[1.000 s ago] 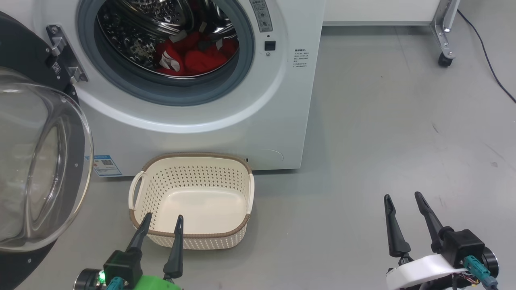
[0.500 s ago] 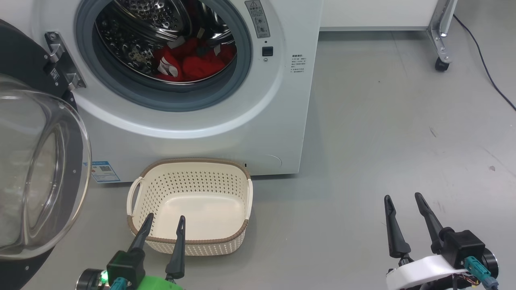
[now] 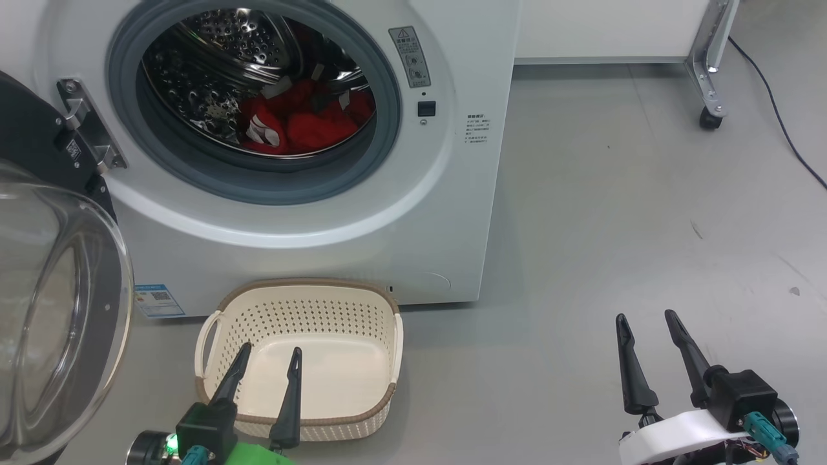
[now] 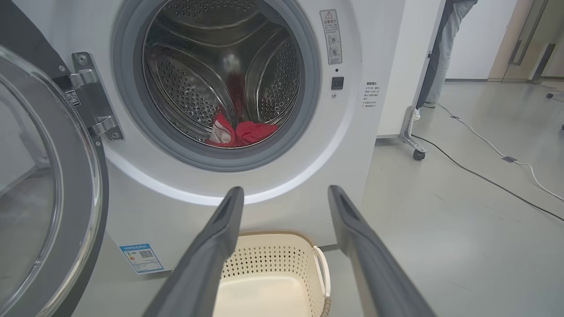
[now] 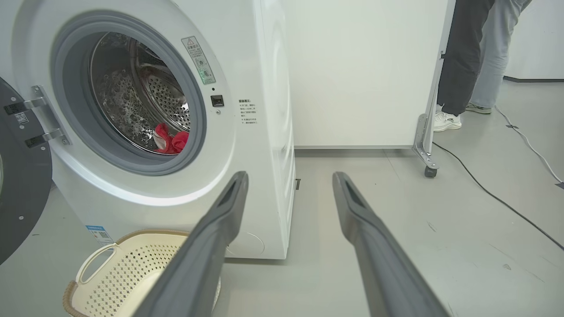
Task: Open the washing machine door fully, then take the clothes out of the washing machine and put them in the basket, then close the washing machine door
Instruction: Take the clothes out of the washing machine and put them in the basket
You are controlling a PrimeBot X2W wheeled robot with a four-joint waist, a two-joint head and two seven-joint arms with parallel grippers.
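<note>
Across the last second the whole head view slides downward. The washing machine point(image 3: 413, 213), the basket point(image 3: 303, 284) and the marks on the floor all sit lower in the frame together, and more of the drum mouth comes into the upper left. This is the robot driving forward, not the things moving. Both pincers keep their places along the bottom edge. The washing machine door point(image 3: 58, 310) stands swung out at the far left of the frame, its glass bowl facing the camera and the mouth unobstructed, so the opening step looks done. The robot seems to be lining itself up for the reach into the drum. The clothes point(image 3: 303, 123), a red heap with white patches, lie on the drum floor in the upper centre-left and are not yet touched. The left pincer point(image 3: 271, 349) hangs at the lower left with its fingers spread and nothing between them, its tips overlapping the basket's near side in the picture. The garment is well apart from it, higher in the frame and deep behind the grey ring. In the left wrist view the clothes point(image 4: 240, 132) sit above the gap between the fingers, nearer the left one. The right pincer point(image 3: 646, 315) is also spread and empty, at the lower right over bare floor, well clear of the machine.
</note>
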